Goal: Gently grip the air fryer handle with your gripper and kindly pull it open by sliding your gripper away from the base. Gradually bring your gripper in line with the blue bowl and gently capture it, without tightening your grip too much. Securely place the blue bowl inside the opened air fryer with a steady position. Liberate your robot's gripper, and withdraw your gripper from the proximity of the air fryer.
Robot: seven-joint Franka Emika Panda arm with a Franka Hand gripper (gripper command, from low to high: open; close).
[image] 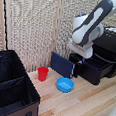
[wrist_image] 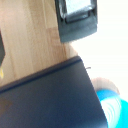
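Note:
In the exterior view the matte-black air fryer stands at the right, its drawer pulled out toward the exterior view's left. My gripper hangs from the white arm just over the drawer's front end, where the handle is hidden against the black. The fingers are open. The blue bowl sits upright on the wooden table, lower and to the exterior view's left of the gripper, apart from it. The wrist view shows part of the bowl and a dark piece with a silvery top that seems to be the drawer's handle.
A red cup stands left of the bowl. A flat dark-blue panel leans upright behind the bowl, and fills much of the wrist view. A big black fabric crate takes the exterior view's left front. A slatted wall stands behind.

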